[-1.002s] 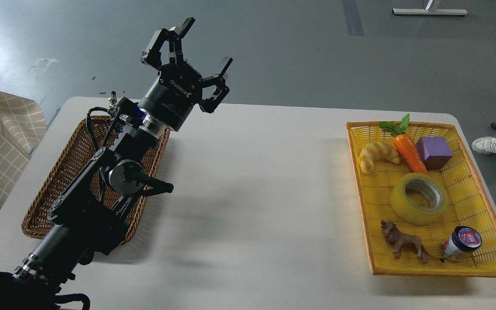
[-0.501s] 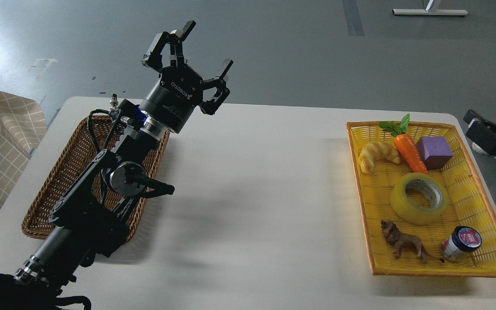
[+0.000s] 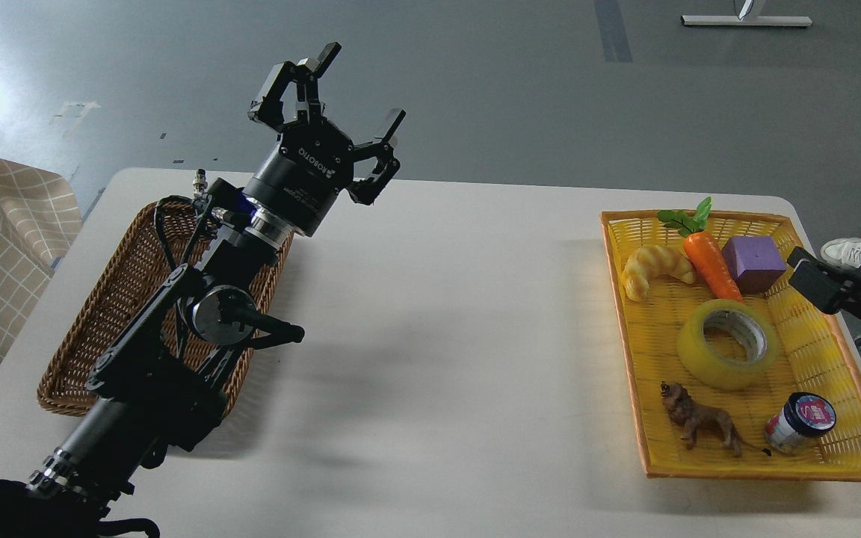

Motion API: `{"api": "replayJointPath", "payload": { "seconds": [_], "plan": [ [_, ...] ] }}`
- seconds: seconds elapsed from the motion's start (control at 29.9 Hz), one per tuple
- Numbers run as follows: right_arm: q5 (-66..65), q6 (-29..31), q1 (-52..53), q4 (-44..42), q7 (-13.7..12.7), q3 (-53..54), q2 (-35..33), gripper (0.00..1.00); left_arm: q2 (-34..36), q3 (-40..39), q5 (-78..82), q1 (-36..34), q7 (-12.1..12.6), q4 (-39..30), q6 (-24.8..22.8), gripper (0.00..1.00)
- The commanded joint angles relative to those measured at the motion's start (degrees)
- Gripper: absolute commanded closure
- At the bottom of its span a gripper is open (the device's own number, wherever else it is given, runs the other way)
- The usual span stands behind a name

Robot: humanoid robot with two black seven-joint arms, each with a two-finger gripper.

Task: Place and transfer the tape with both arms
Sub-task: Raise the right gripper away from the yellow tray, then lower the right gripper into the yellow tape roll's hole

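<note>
The left gripper point(image 3: 352, 93) is held raised above the far left part of the table point(image 3: 430, 314), over the far end of a brown basket point(image 3: 109, 299). Its two fingers are spread wide and nothing is held between them. The word ROBOTIQ is printed in white on its black body; smaller white lettering on the wrist below cannot be read.

The tape point(image 3: 728, 344) is lying flat in the middle of a yellow basket point(image 3: 812, 351) on the right side of the table, its grey-white core facing up. It is touched by neither arm. Just behind it are seen a carrot point(image 3: 708, 258), a croissant point(image 3: 655, 269) to the carrot's left, and a purple block point(image 3: 753, 263) to its right. In front of the tape, a lion figure point(image 3: 699, 422) is standing, and a small jar point(image 3: 800, 422) is lying tilted beside it. The jar's dark lid bears a pink label with a large letter S; the rest of the writing is too small to be made out.

The right gripper point(image 3: 800, 269) is seen at the right edge, near the basket's right rim, well apart from the tape. Only a dark end is shown, so whether it is spread or closed cannot be told.

A white shoe point(image 3: 853, 252) is visible on the floor behind it.
</note>
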Motion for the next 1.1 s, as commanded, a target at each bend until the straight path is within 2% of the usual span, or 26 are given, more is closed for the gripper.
{"api": "replayJointPath", "payload": {
  "seconds": [0.0,0.3,1.07],
  "plan": [
    [0.0,0.0,0.5,-2.2,0.2,-1.9,-0.3,0.14,-0.5,0.0,0.5,-0.1,0.0,0.0,0.0,0.02],
    [0.0,-0.4,3.1,-6.0,0.4,-5.1,-2.5,0.20,-1.0,0.0,0.9,-0.2,0.1,0.1,0.0,0.02],
    [0.0,-1.1,3.8,-7.5,0.6,-11.0,-4.1,0.19,-0.4,0.1,1.0,-0.8,0.4,0.3,0.0,0.02]
  ]
}}
